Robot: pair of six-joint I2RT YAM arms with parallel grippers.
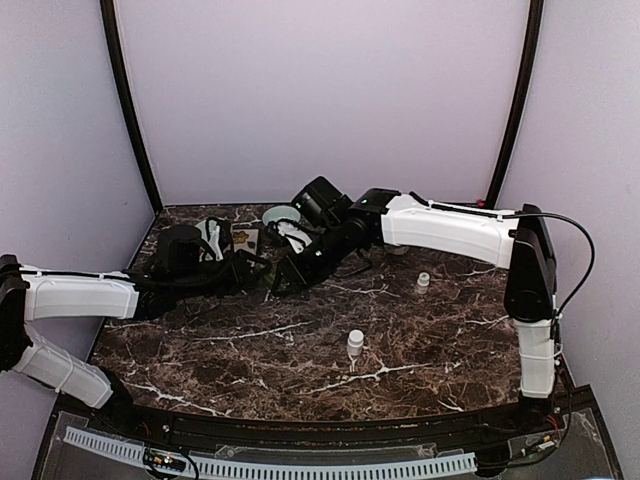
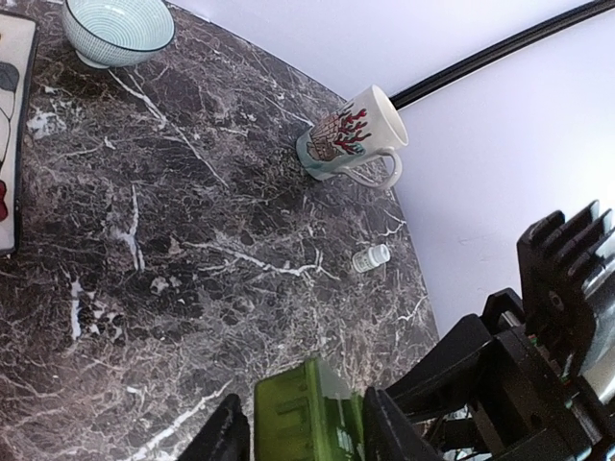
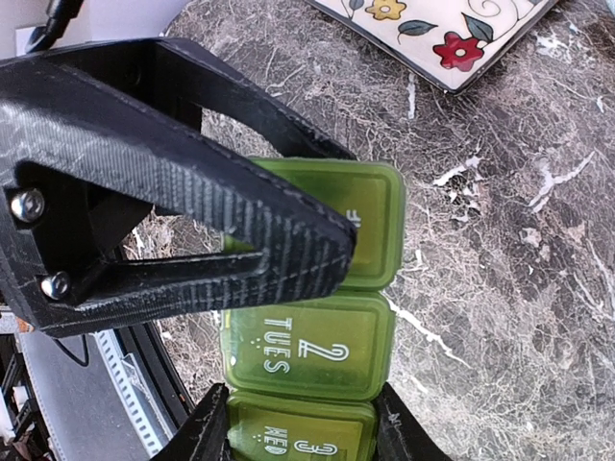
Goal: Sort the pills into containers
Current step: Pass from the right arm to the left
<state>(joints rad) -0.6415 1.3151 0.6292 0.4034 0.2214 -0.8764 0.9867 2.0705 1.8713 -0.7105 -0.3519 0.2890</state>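
Clamping the green pill box across its width at the WED compartment, the right gripper has both fingers pressed against the box's long sides. The left gripper straddles the end compartment; whether it grips or merely brackets the box cannot be told. The box is at the rear left of the marble table, near a flowered tray. TUES and WED lids are closed. A mug and a small white bottle stand well apart
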